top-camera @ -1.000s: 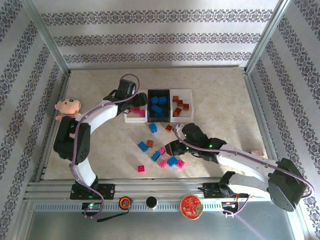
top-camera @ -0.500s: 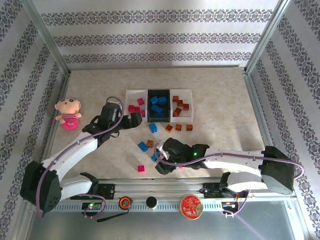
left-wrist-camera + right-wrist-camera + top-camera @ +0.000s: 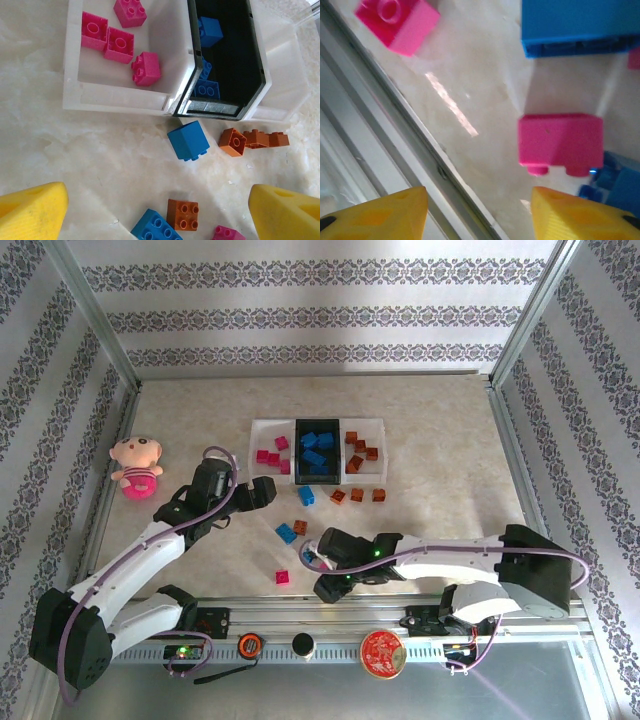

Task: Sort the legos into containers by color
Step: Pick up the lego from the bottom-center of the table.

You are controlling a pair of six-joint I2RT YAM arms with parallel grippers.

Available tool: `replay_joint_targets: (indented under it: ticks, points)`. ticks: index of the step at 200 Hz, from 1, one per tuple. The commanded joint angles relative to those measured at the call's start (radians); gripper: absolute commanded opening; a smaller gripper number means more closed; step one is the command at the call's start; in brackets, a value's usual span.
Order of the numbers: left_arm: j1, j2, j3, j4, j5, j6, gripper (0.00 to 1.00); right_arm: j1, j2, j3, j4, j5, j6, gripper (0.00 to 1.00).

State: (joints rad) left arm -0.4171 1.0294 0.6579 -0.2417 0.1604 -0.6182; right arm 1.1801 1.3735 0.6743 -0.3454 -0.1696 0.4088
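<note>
The containers stand in a row: a white tray (image 3: 262, 472) with pink legos (image 3: 120, 44), a black tray (image 3: 318, 477) with blue legos (image 3: 209, 31), and a white tray (image 3: 366, 476) with orange ones (image 3: 361, 450). My left gripper (image 3: 258, 490) hovers open and empty just short of the trays, over a blue brick (image 3: 188, 141) and an orange brick (image 3: 182, 214). More orange bricks (image 3: 232, 142) lie by the black tray's corner. My right gripper (image 3: 326, 585) is open and empty near the table's front edge, with a pink brick (image 3: 560, 140) just ahead of its right finger (image 3: 580, 215).
Loose bricks lie scattered between the trays and the front rail (image 3: 380, 135), among them a blue one (image 3: 286, 533) and a pink one (image 3: 283, 577). A pink plush doll (image 3: 137, 465) sits at the left. Metal frame posts border the table.
My left gripper has drawn back from over the pink tray toward the near left and opened. My right arm has swung left and down to the front edge.
</note>
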Motion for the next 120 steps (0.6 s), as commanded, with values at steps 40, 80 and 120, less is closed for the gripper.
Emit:
replay_joint_targets:
  ticks: [40,80,120]
  points:
    - [0.000,-0.029,-0.002,-0.056,-0.032,0.005,0.93,-0.040,0.088,0.082,-0.104,0.180,-0.056,0.65]
    - [-0.001,-0.027,-0.007,-0.049,-0.032,0.003,0.93,-0.029,0.154,0.125,-0.138,0.223,-0.081,0.65]
    - [-0.001,-0.008,-0.004,-0.044,-0.026,0.005,0.93,-0.021,0.191,0.141,-0.096,0.229,-0.102,0.63]
